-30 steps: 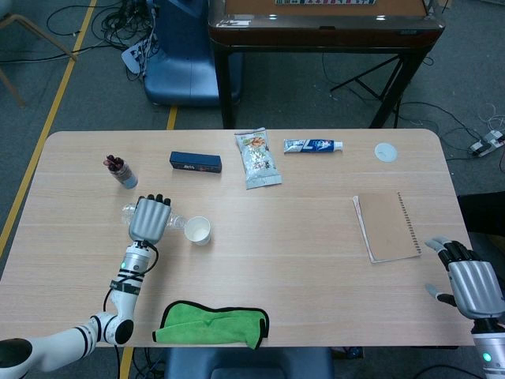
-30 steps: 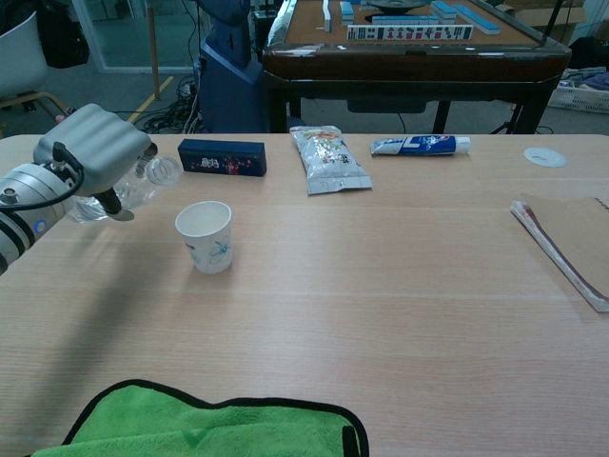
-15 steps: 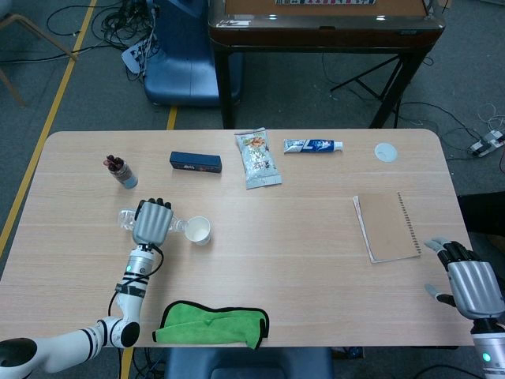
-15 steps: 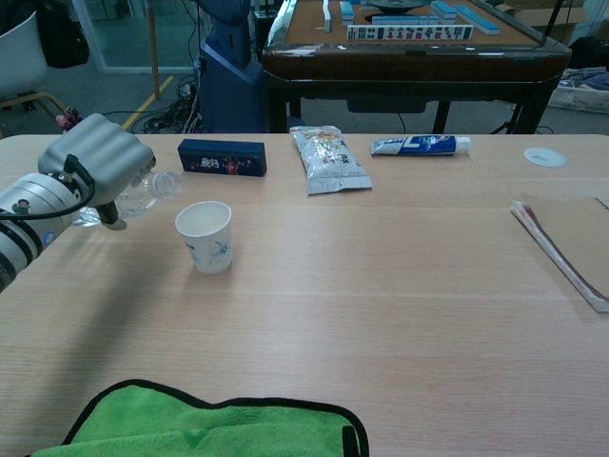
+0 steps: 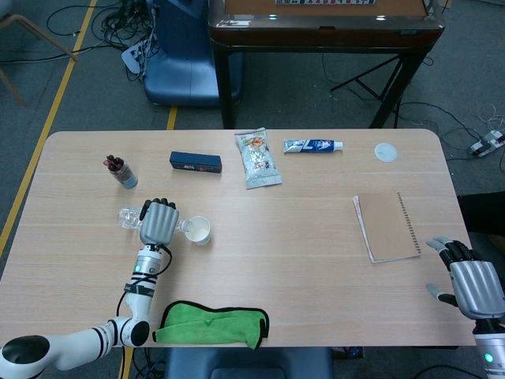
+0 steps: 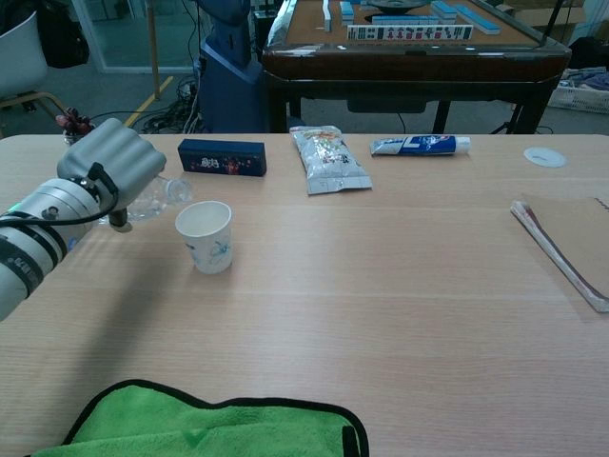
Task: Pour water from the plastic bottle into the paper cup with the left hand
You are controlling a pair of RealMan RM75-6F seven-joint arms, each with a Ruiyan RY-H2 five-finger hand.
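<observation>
Left hand (image 5: 158, 223), grey, five-fingered, wrapped around clear plastic bottle (image 6: 157, 197); fingers closed over bottle body, knuckles uppermost. Bottle tipped well over toward horizontal, base poking out left of hand in head view, neck end pointing right at white paper cup (image 6: 206, 236). Tilt fits a pour in progress or about to start; no stream of water discernible in either view. Bottle mouth just beside cup's left rim, seemingly above rim level; whether actually over the opening cannot be told.

Cup upright on pale wooden table (image 5: 300, 237), just right of hand, blue print on its side. Inside of cup looks pale; water level not readable.

Beyond, along far edge: small dark jar with reddish contents (image 5: 121, 171) far left, dark blue rectangular box (image 5: 195, 162), silver snack packet (image 5: 257, 158), blue-and-white toothpaste tube (image 5: 313, 145), small white round lid (image 5: 385, 151). Brown spiral notebook (image 5: 387, 226) well to the right. Green cloth with black edging (image 5: 211, 324) at near edge, likely there for spills.

Right hand (image 5: 472, 283) at near right corner, well apart from everything, holding nothing, fingers loosely extended. Idle, as the task belongs to the other hand.

Risk as judged: mouth short of rim, water onto table.
</observation>
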